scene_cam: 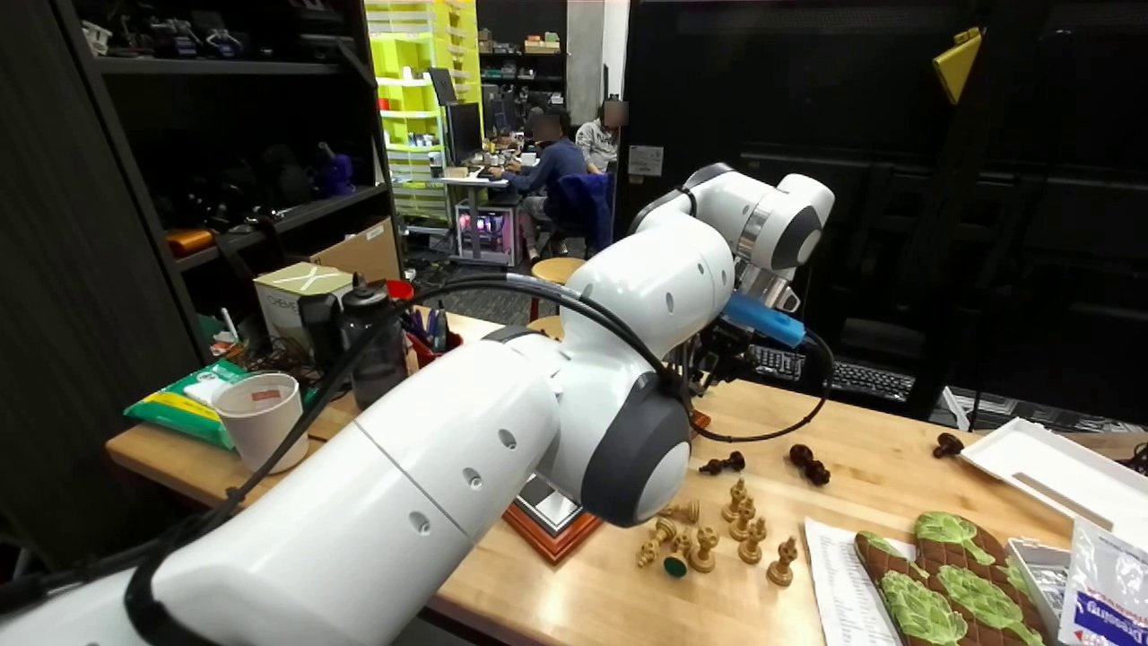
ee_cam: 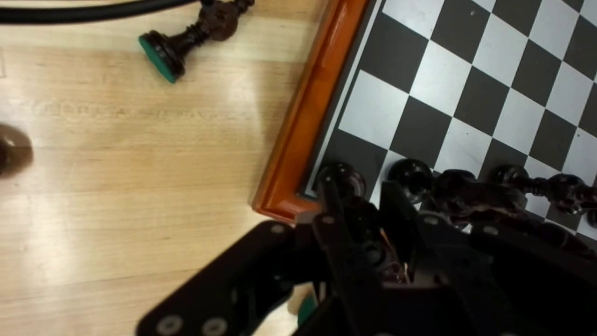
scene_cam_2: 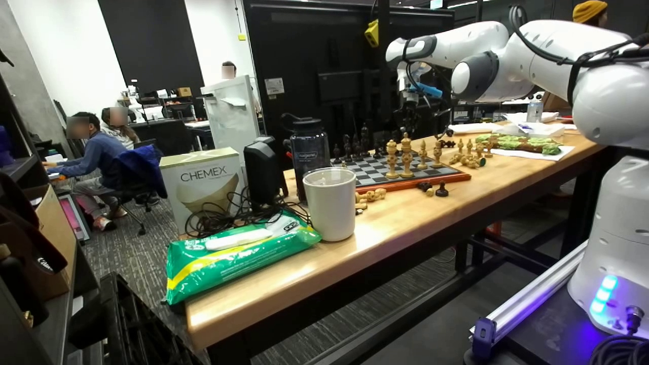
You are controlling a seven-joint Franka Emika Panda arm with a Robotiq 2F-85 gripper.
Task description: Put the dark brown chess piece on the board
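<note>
In the wrist view, the board shows its black and white squares and reddish-brown frame, with one corner near my gripper. A dark brown chess piece is upright between my fingers, its base over the dark corner square. The jaws are shut on its upper part, and a thin slit of orange shows beside its narrower neck. Shadow hides whether the base touches the square. Much of the gripper and board is covered by the arm in an exterior view; my gripper hangs above the board's far edge.
Dark pieces stand close to my right finger, including a knight. Another dark piece lies on the table beside the frame. Tan pieces stand on the board's near side; several loose tan ones and oven mitts are alongside.
</note>
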